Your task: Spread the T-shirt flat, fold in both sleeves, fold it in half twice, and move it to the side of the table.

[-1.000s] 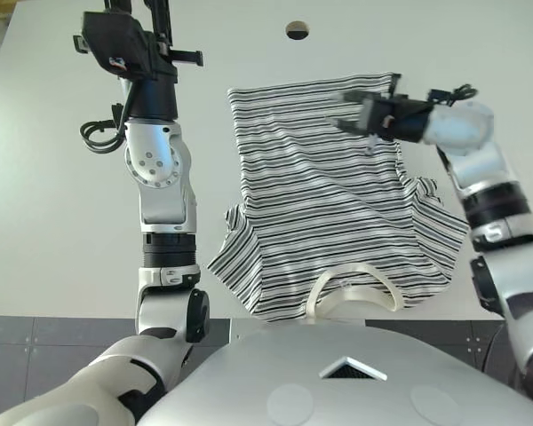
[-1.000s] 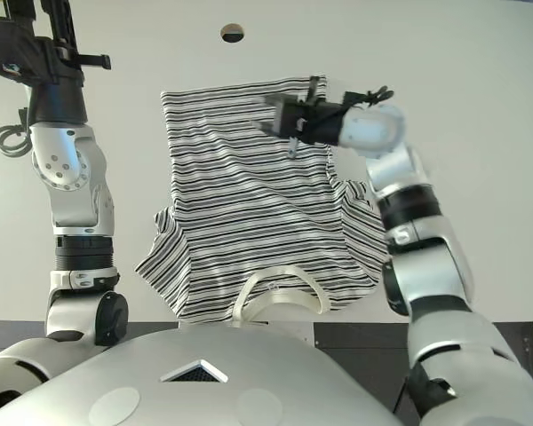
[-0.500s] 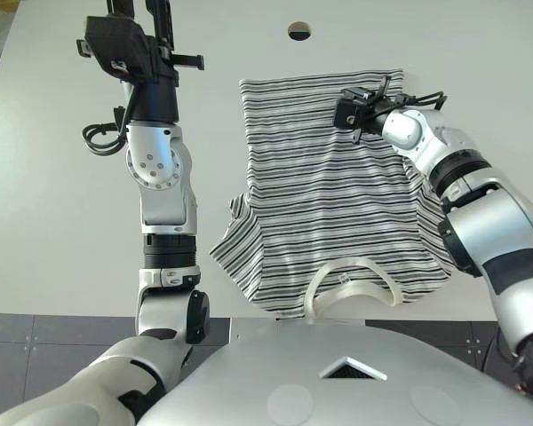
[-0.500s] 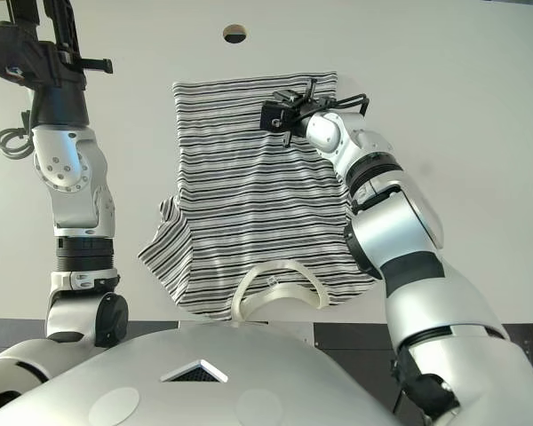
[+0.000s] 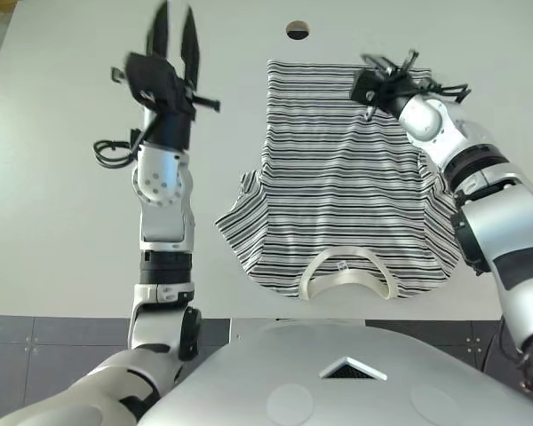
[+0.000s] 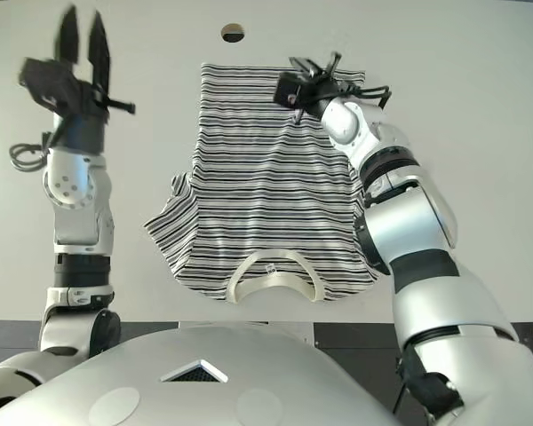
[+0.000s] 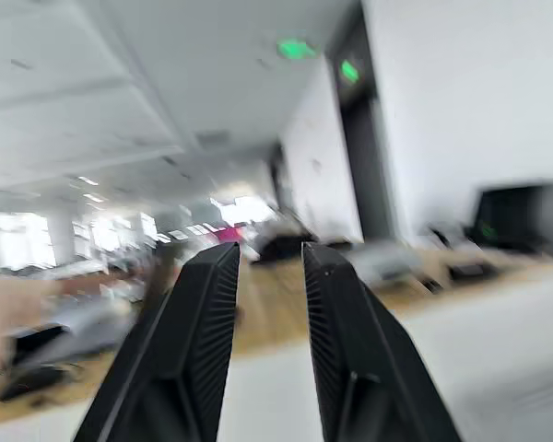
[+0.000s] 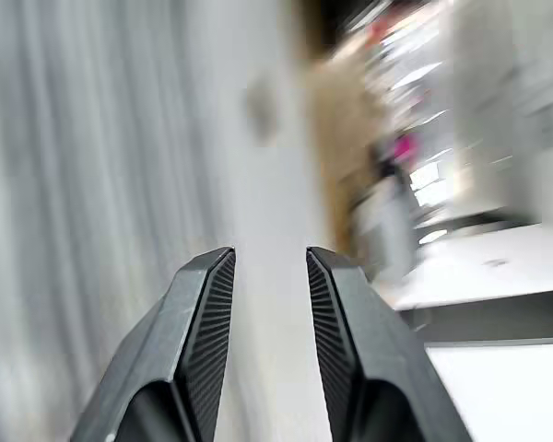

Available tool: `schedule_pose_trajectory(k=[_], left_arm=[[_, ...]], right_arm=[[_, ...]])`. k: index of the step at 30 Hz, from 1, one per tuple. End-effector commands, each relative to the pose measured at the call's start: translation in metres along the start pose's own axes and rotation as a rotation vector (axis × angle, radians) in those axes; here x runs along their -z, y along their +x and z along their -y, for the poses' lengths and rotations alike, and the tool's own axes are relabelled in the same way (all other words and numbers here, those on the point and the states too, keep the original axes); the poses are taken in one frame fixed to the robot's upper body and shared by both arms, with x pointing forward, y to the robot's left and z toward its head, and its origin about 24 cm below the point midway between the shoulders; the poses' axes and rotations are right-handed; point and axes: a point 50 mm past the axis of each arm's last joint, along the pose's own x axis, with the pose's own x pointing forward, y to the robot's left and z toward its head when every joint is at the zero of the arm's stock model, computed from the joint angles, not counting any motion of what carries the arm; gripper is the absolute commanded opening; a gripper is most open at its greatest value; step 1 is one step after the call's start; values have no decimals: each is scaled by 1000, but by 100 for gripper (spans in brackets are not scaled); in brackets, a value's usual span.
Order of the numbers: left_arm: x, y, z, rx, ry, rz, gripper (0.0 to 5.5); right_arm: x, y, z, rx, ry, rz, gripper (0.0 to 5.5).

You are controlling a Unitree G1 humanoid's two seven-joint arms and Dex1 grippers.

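Observation:
The black-and-white striped T-shirt [image 5: 346,169] lies on the white table [image 5: 62,222], its white collar [image 5: 348,272] nearest me and its hem at the far end. The sleeve on my left [image 5: 240,217] lies mostly flat; the other sleeve [image 5: 444,226] lies partly under my right arm. My right gripper [image 5: 393,64] hovers over the far right corner of the hem, open, with nothing between its fingers [image 8: 203,322]. My left gripper [image 5: 175,22] is raised well left of the shirt, open and empty, its fingers [image 7: 189,341] pointing out into the room.
A round hole [image 5: 297,30] in the tabletop lies just beyond the hem. A black cable [image 5: 114,151] loops off my left arm. The table's near edge [image 5: 89,314] runs below the collar. Bare tabletop spreads on both sides of the shirt.
The shirt has slid away from me and to the right, its body straightened. My right gripper moved toward the far hem corner. My left arm came down a little and its gripper tilted.

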Motion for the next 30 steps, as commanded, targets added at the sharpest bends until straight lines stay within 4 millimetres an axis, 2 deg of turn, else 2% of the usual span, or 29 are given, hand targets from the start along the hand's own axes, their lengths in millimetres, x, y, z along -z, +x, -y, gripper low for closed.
schedule_pose_trajectory(k=[1,4,8,10,16,23,30], left_arm=[[9,-49,1,196,-85,-236,126],[5,-87,-5,235,-289,-437,126],[-6,-118,-11,229,-456,-630,126],[-8,-125,-14,214,-506,-698,126],[16,-162,-13,168,-639,-995,126],[37,-183,-4,164,-690,-1153,126],[36,-179,9,214,-758,-1143,126]], right_arm=[[-21,-10,43,212,-2,261,143],[-27,-25,57,287,-11,381,143],[-30,-38,65,318,-39,441,143],[-32,-42,68,326,-49,453,143],[-34,-52,75,339,-74,454,143],[-33,-57,77,334,-82,440,143],[-32,-58,77,327,-79,428,143]])
